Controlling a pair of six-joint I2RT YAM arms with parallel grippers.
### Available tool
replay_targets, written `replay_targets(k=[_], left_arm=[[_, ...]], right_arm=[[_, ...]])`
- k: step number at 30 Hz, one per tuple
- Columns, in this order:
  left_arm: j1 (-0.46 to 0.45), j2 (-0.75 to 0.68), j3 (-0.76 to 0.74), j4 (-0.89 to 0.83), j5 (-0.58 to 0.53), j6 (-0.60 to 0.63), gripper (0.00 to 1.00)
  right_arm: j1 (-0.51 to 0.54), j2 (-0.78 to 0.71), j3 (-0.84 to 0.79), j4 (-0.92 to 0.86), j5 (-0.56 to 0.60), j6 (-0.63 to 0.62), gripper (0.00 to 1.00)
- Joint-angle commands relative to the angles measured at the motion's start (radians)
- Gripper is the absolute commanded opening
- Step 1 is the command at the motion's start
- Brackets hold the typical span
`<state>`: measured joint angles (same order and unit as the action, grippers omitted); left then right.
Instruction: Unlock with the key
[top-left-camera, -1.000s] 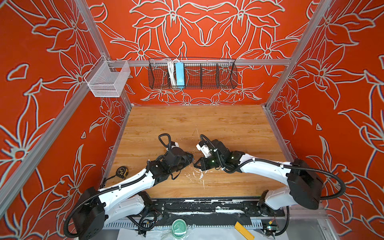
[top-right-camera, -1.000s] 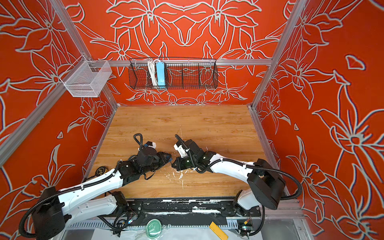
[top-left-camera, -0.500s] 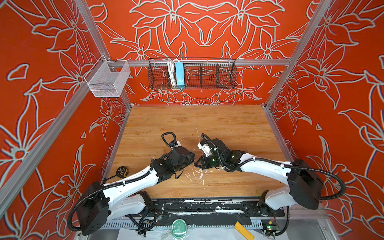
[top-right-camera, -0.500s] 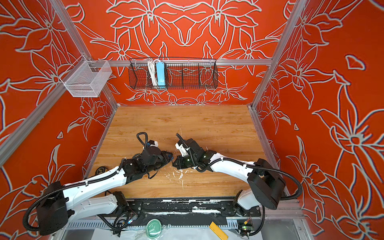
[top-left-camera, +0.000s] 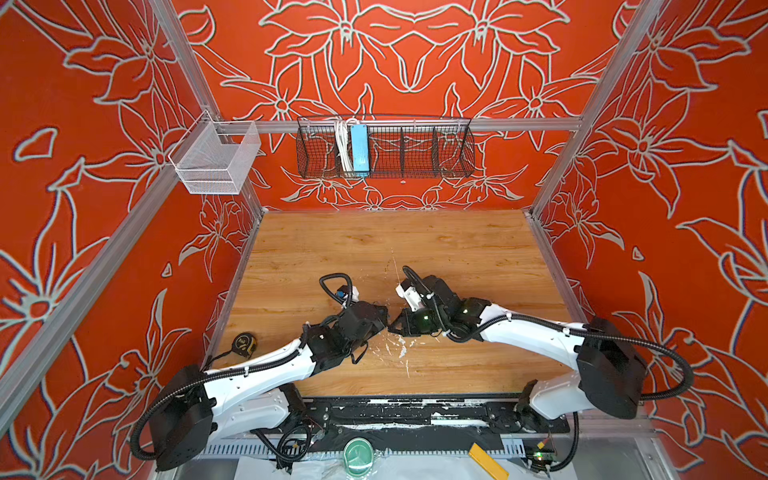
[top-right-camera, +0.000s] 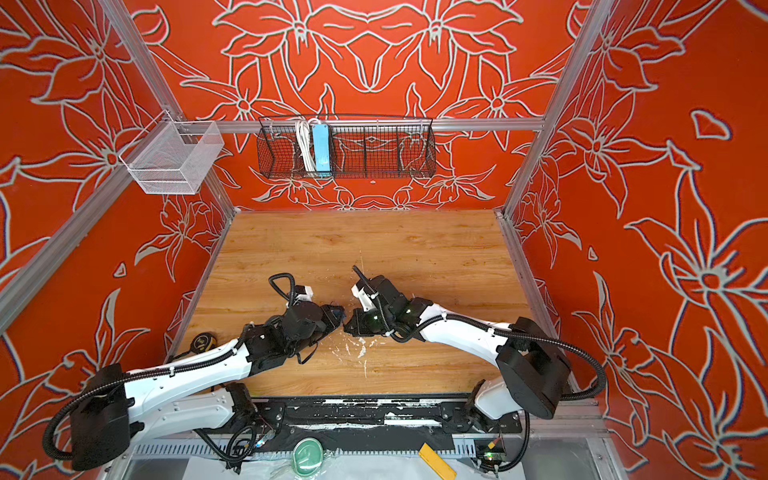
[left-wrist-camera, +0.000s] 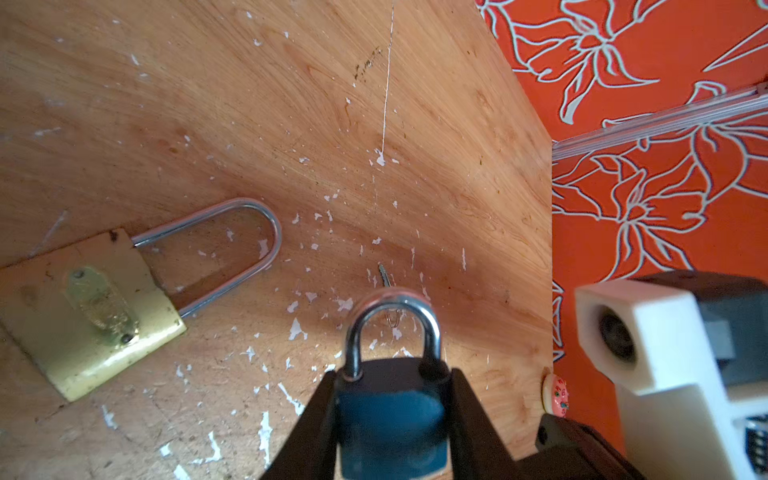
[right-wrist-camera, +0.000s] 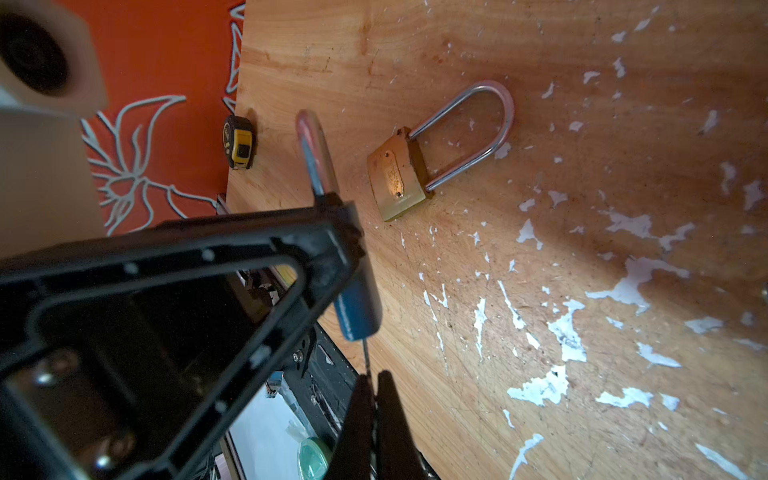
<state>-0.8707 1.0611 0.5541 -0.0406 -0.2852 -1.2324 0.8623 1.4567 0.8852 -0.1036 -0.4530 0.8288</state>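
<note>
left gripper (top-left-camera: 380, 323): barely moved over the last second, holding the dark blue steel-shackled padlock (left-wrist-camera: 390, 411) in place | gap to right gripper (top-left-camera: 394, 329): still nearly tip to tip | thin metal key (right-wrist-camera: 366, 357): its shaft now meets the padlock's underside

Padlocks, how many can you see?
2. A blue padlock is gripped by the left gripper, and the right gripper holds a key to its bottom. A brass padlock with a long loop lies flat on the table. Others may be hidden.
</note>
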Motion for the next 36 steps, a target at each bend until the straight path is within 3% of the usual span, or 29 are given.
replay_targets(k=[1, 7, 18, 36], left_arm=[[-0.058, -0.040, -0.041, -0.073, 0.094, -0.022, 0.00], [-0.059, -0.054, -0.058, -0.062, 0.060, -0.034, 0.00], [-0.059, -0.101, -0.069, -0.031, 0.006, -0.180, 0.00], [-0.059, -0.012, -0.055, 0.029, 0.060, -0.179, 0.00]], right_arm=[[-0.050, 0.023, 0.083, 0.179, 0.215, 0.096, 0.00], [-0.047, 0.039, 0.076, 0.243, 0.192, 0.108, 0.00], [-0.001, 0.096, 0.075, 0.311, 0.169, 0.106, 0.00], [0.001, 0.111, 0.092, 0.337, 0.157, 0.085, 0.02]])
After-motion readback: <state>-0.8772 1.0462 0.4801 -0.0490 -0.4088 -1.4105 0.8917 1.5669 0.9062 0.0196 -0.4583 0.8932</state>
